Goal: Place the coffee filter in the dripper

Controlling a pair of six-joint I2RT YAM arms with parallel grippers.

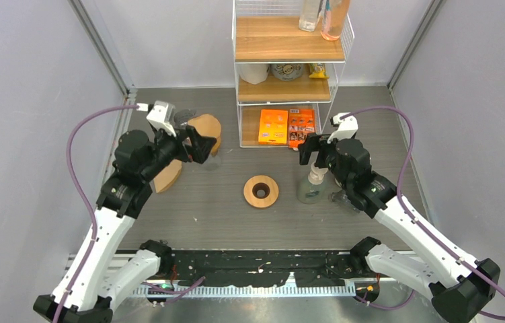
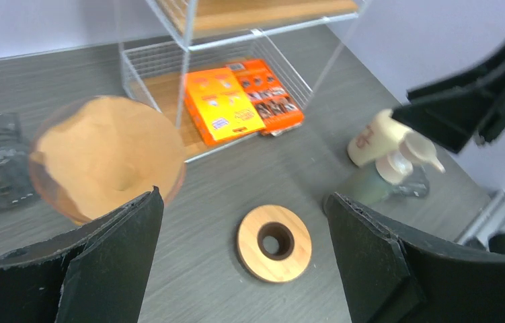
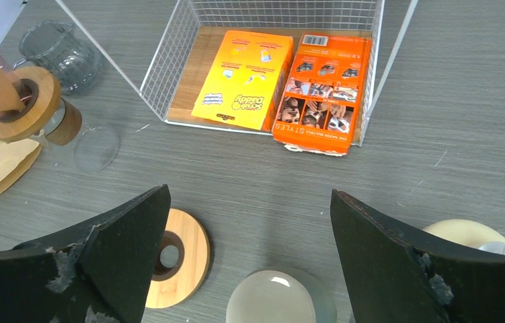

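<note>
I found the left tool [image 2: 243, 199] spread wide, pinching nothing. The coffee filter [image 2: 108, 148] sat inside the dripper [image 3: 34, 111], just beyond that tool's left finger; I could not tell whether they touched. A second filter [image 3: 4, 168] lay flat on the worktop [image 1: 222, 222] beside the dripper. A wooden ring [image 2: 274, 242] lay ahead, between the left tool's fingers. The right tool [image 3: 249, 195] was likewise spread and empty, with a pump bottle [image 1: 312, 183] close under it and orange boxes [image 3: 290, 81] ahead.
</note>
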